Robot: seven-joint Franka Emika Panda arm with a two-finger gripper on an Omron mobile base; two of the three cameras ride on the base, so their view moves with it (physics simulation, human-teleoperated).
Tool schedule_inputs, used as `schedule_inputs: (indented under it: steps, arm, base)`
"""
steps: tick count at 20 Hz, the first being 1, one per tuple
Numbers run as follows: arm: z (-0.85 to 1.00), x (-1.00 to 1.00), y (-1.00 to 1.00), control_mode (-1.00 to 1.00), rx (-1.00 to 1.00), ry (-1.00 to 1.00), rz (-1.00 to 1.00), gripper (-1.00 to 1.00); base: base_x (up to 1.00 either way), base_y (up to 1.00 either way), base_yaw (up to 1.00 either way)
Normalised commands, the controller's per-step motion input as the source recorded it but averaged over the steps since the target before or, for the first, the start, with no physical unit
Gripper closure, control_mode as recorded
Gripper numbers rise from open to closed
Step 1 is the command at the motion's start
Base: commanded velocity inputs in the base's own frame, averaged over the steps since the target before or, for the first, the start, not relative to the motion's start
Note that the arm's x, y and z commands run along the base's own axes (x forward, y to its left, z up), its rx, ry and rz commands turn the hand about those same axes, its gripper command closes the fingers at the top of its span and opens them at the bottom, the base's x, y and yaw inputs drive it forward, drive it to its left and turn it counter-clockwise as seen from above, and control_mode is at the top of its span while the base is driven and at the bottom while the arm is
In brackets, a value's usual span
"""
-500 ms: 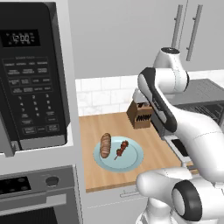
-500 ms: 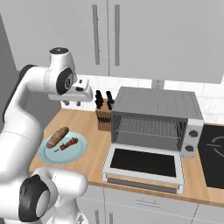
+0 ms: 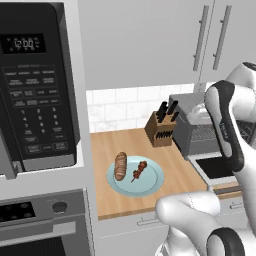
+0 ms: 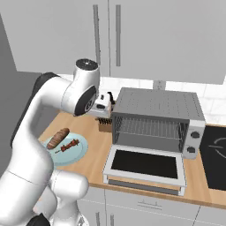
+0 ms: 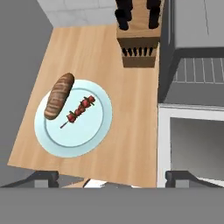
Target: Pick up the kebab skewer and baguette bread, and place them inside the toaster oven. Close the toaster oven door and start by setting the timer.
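Note:
The baguette bread and the kebab skewer lie side by side on a pale blue plate. My gripper hangs open and empty high above the counter, looking down, with the plate left of centre between its spread fingertips. The toaster oven stands to the right with its wire rack showing. Its door is folded down flat. From the base I see the baguette bread, the skewer and the plate on the wooden counter.
A wooden knife block stands between the plate and the toaster oven. A black microwave hangs at the left above a built-in oven. A dark cooktop lies right of the toaster oven.
The arm has swung to the right, toward the toaster oven, and the hand has come slightly lower. The plate, the food and the toaster oven door have not moved.

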Motion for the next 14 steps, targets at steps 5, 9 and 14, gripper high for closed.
schedule_inputs:
  steps: [5, 9, 14]
  arm:
    - [-0.02, -0.79, -1.0, -1.0, 0.14, 0.0, 0.03, -1.0]
    - [-0.04, -0.42, -1.0, -1.0, 0.06, -0.01, 0.01, -1.0]
    - [-0.02, -0.07, -0.08, -1.0, 0.02, -0.08, -0.01, -1.0]
  base:
    - [0.0, 0.0, 0.0]
    - [0.0, 0.0, 0.0]
    - [0.0, 0.0, 0.0]
